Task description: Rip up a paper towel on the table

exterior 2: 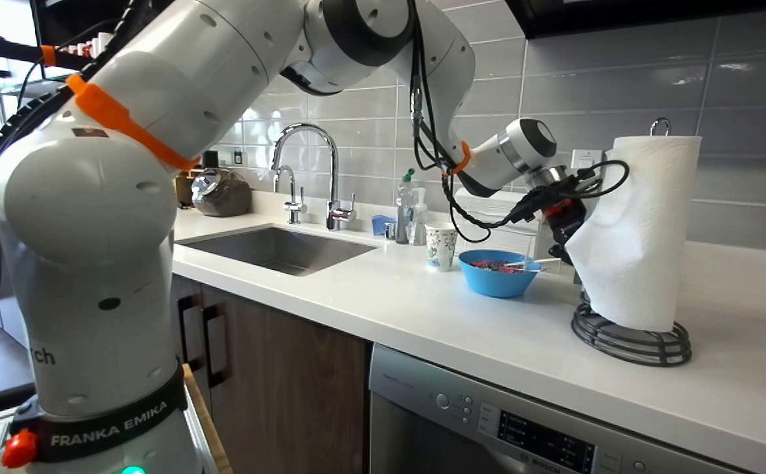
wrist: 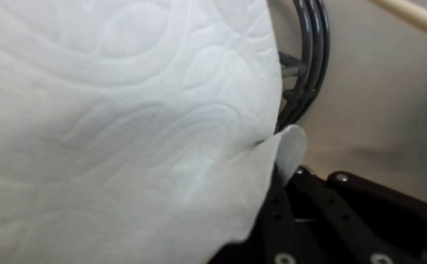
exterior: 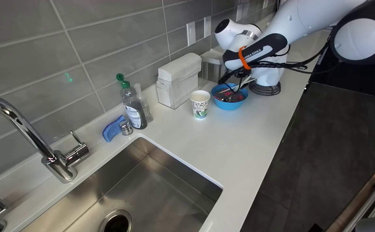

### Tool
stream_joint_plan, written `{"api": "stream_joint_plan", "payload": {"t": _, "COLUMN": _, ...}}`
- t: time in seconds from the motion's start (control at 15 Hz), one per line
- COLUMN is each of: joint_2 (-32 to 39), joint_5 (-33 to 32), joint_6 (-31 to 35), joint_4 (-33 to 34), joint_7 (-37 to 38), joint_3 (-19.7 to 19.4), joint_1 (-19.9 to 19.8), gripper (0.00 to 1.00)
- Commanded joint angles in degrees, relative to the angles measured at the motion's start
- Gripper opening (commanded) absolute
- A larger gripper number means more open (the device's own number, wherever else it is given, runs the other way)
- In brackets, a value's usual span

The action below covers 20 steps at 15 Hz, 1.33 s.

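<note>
A black two-fingered gripper (wrist: 289, 180) pinches the edge of a thin, white, embossed paper towel sheet (wrist: 143, 110), which partly hides the fingertips in the wrist view. The sheet slants out from a tall white cylindrical roll (exterior 2: 663, 224), which stands upright on a round dark wire base (exterior 2: 639, 345) on the long, smooth white countertop (exterior 2: 389, 289). In an exterior view the white-and-black robot arm (exterior: 306, 19) and its black cables (exterior: 271, 65) block most of the roll. Near the base stands a round bright-blue bowl (exterior 2: 498, 282) holding dark and red bits (exterior: 227, 96) and pale sticks (exterior 2: 522, 264); just beside it is a white paper cup (exterior: 200, 104) with a grey-and-green print. Behind these, near the grey tiled wall (exterior: 126, 58), stands a boxy clear container (exterior: 181, 95) packed with white paper (exterior: 179, 66). Farther along come a translucent bottle (exterior: 134, 111) with a green cap (exterior: 125, 84), a blue sponge (exterior: 111, 129) and a stainless-steel sink (exterior: 161, 187).
</note>
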Motion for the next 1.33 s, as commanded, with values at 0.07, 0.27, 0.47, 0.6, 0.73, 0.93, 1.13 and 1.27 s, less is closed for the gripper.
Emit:
{"api": "stream_joint_plan", "payload": {"t": 0.07, "joint_2": -0.20, "joint_5": -1.06, "joint_6": 0.91, "joint_4": -2.64, "joint_7": 0.11, "joint_3": 0.67, "joint_1": -0.37, "gripper": 0.00}}
{"api": "stream_joint_plan", "payload": {"t": 0.27, "joint_2": -0.31, "joint_5": 1.35, "joint_6": 0.02, "joint_4": -1.11, "joint_7": 1.87, "joint_3": 1.39, "joint_1": -0.67, "gripper": 0.00}}
{"api": "stream_joint_plan", "payload": {"t": 0.47, "joint_2": -2.33, "joint_5": 4.58, "joint_6": 0.71, "joint_4": -0.36, "joint_7": 2.66, "joint_3": 2.51, "joint_1": -0.99, "gripper": 0.00}}
{"api": "stream_joint_plan", "payload": {"t": 0.6, "joint_2": -3.63, "joint_5": 6.64, "joint_6": 1.53, "joint_4": 0.31, "joint_7": 3.46, "joint_3": 2.80, "joint_1": -0.81, "gripper": 0.00}}
{"api": "stream_joint_plan", "payload": {"t": 0.73, "joint_2": -5.12, "joint_5": 8.29, "joint_6": 2.44, "joint_4": 0.86, "joint_7": 3.84, "joint_3": 3.23, "joint_1": -0.81, "gripper": 0.00}}
{"api": "stream_joint_plan", "payload": {"t": 0.93, "joint_2": -7.43, "joint_5": 9.60, "joint_6": 4.45, "joint_4": 0.70, "joint_7": 3.06, "joint_3": 3.90, "joint_1": -0.67, "gripper": 0.00}}
{"api": "stream_joint_plan", "payload": {"t": 1.13, "joint_2": -9.37, "joint_5": 9.46, "joint_6": 7.10, "joint_4": -0.38, "joint_7": 2.17, "joint_3": 4.63, "joint_1": -0.31, "gripper": 0.00}}
{"api": "stream_joint_plan", "payload": {"t": 1.27, "joint_2": -10.22, "joint_5": 9.08, "joint_6": 8.80, "joint_4": -1.21, "joint_7": 1.21, "joint_3": 5.19, "joint_1": -0.04, "gripper": 0.00}}
